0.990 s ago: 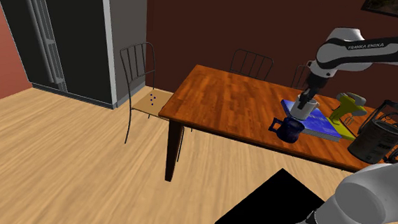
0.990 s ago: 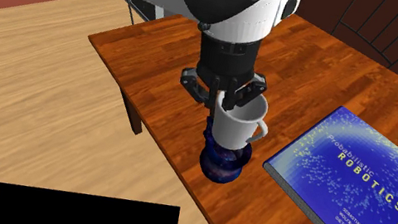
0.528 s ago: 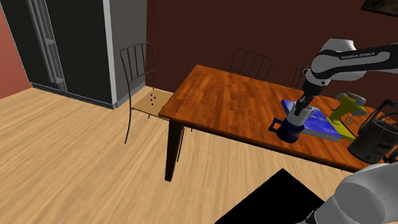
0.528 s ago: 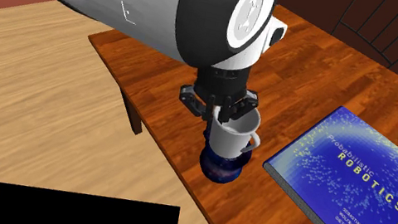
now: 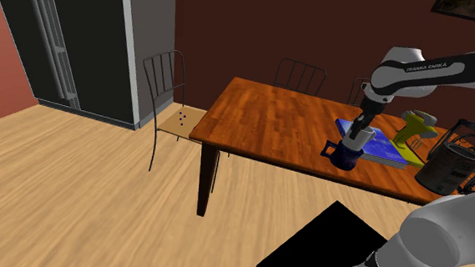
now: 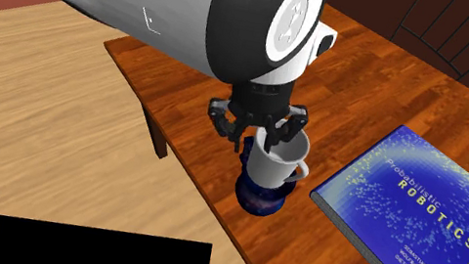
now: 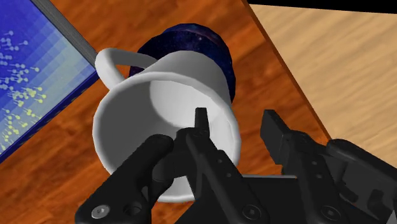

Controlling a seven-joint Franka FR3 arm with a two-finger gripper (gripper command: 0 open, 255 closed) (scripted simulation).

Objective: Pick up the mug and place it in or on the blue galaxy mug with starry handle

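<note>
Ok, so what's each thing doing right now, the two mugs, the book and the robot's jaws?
White mug: right way up, sitting on top of the blue mug, not held.
Blue mug: standing on the table, with the white mug stacked on it.
Book: closed, lying flat on the table.
Jaws: open, one inside the white mug's rim, one outside.

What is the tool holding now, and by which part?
Nothing: the tool is open, fingers straddling the rim of the white mug without touching it; that mug rests on the blue mug.
</note>
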